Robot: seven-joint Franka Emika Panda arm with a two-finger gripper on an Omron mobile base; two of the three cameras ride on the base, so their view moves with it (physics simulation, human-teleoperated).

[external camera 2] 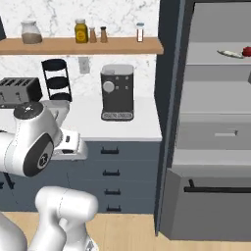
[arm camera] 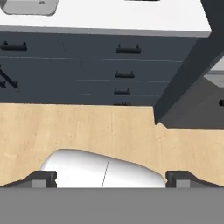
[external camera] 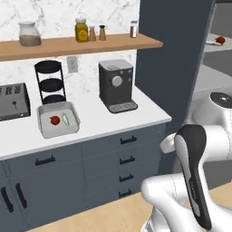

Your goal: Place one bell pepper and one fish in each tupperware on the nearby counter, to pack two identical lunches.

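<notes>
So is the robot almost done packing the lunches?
Partly, it seems. One tupperware on the counter already holds a red pepper and a pale fish. The gripper is open, holding nothing, and points at the floor. Another fish and pepper wait on a shelf inside the open fridge. A second tupperware isn't clearly visible, so that lunch is likely left.

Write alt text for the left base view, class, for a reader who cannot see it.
A light-grey tupperware on the white counter holds a red bell pepper and a pale fish lying side by side. A toaster stands to its left, a black coffee machine to its right; the white robot arm rises at lower right.
</notes>
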